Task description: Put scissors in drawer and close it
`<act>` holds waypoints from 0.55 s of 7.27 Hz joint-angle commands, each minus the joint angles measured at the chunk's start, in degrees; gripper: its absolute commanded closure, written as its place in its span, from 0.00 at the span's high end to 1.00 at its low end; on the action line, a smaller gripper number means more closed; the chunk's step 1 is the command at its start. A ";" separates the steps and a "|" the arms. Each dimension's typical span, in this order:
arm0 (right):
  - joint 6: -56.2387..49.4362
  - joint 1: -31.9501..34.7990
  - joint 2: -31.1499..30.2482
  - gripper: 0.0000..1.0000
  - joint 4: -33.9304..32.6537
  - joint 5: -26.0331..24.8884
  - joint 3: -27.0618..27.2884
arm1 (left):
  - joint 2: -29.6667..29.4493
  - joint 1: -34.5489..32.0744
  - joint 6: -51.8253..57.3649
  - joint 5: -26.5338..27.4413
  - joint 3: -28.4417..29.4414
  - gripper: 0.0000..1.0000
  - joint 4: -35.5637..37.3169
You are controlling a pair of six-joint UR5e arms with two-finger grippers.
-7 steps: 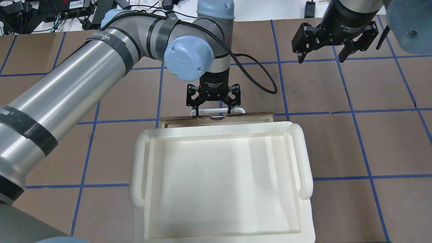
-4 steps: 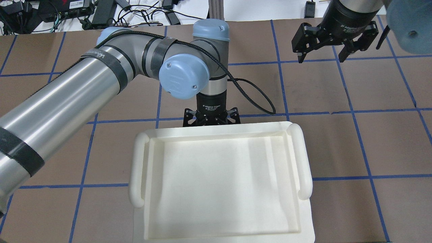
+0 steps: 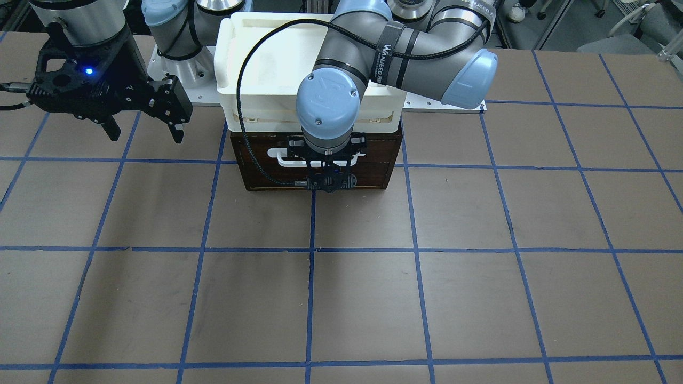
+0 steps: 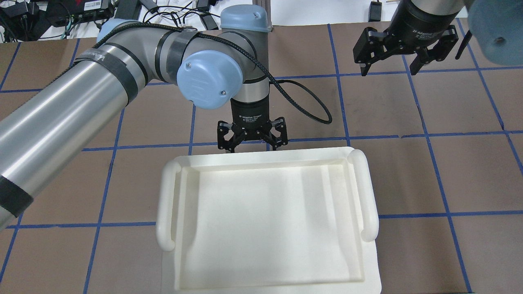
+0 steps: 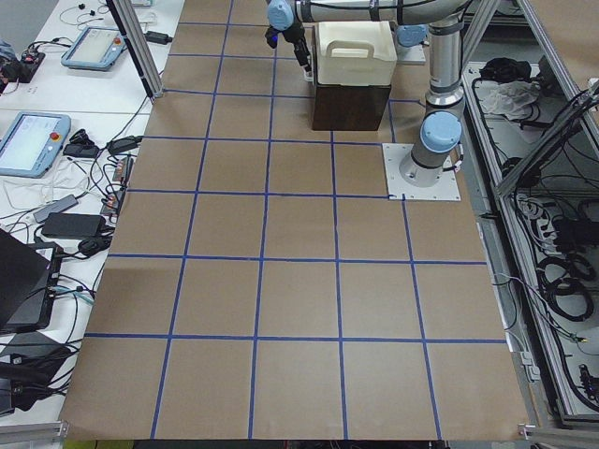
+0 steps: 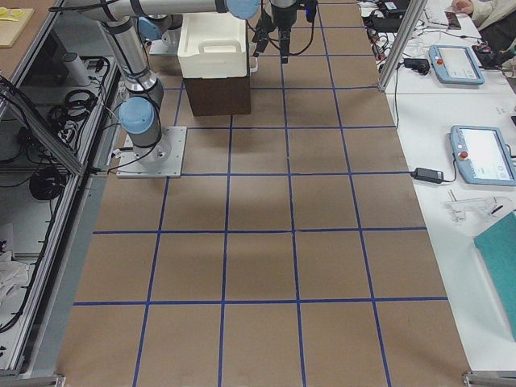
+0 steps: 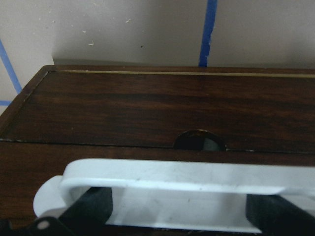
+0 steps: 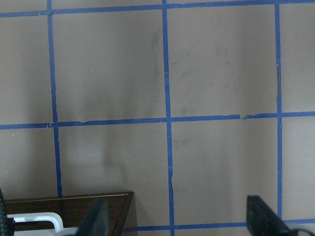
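The drawer [image 3: 256, 151] is shut, with its dark wooden front flush in the brown cabinet [image 3: 392, 176]. That cabinet sits at the middle of the table [image 3: 480, 240], on the robot's side. The scissors show in no view, so I cannot tell where they lie.

The left gripper [image 3: 327, 181] hangs fingers-down right against the far face of the cabinet, at the drawer's white handle [image 3: 283, 158]. The left wrist camera puts that bar straight across the bottom of its view, with one dark finger [image 7: 78, 214] low on the left and the other low on the right. The pincer is spread wide and holds nothing.

In the overhead view the white tray [image 4: 166, 204] covers the cabinet top, and its far edge hides the left fingertips.

At the far right of that view, the right gripper [image 4: 388, 69] hovers above bare table, well apart from the cabinet. Its fingers are wide apart and it holds nothing.
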 commanded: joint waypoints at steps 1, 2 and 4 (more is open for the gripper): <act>0.00 0.00 0.00 1.00 0.00 0.07 0.00 | 1.61 0.87 -0.12 0.76 2.27 1.00 3.24; 0.00 0.00 0.00 1.00 0.00 0.07 0.00 | 3.62 3.57 0.84 2.25 5.84 1.00 2.89; 0.00 0.00 0.00 1.00 0.08 -0.02 0.00 | 9.94 6.66 10.90 8.55 7.81 1.00 0.35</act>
